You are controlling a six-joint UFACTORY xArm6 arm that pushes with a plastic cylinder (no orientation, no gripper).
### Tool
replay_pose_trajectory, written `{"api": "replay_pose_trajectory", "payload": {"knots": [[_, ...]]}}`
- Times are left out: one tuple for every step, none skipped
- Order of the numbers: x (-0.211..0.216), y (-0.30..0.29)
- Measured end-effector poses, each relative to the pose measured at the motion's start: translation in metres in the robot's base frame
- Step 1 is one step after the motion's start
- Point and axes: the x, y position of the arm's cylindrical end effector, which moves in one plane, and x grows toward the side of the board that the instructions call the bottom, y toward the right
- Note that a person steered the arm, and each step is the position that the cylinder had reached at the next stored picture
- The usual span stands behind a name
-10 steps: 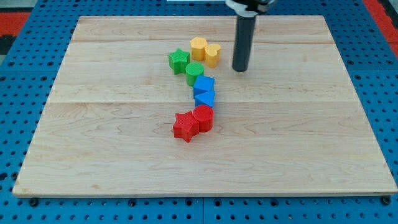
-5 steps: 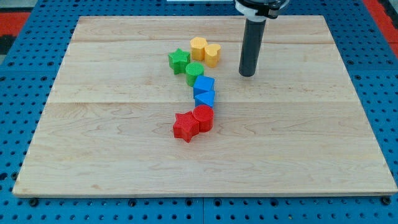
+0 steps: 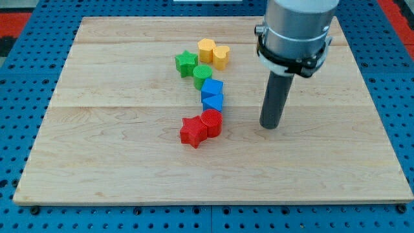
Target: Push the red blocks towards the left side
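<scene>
A red star block [image 3: 192, 131] and a red round block [image 3: 211, 122] sit touching each other near the middle of the wooden board [image 3: 116, 155]. My tip [image 3: 270, 125] rests on the board to the right of the red round block, about a block's width and a half away, not touching it. The rod rises from the tip to the arm's grey body at the view's top.
Two blue blocks [image 3: 211, 94] stand just above the red ones. A green round block [image 3: 202, 75] and a green star [image 3: 186, 63] come above them, then two yellow blocks [image 3: 213, 52] at the chain's top. Blue pegboard surrounds the board.
My tip has moved down the view and slightly right, from beside the yellow blocks to level with the red round block. No block has moved.
</scene>
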Motion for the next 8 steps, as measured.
{"api": "replay_pose_trajectory", "payload": {"knots": [[0.017,-0.003],[0.017,-0.006],[0.017,-0.042],[0.017,-0.067],[0.017,-0.067],[0.017,-0.087],[0.017,-0.108],[0.017,-0.109]]}}
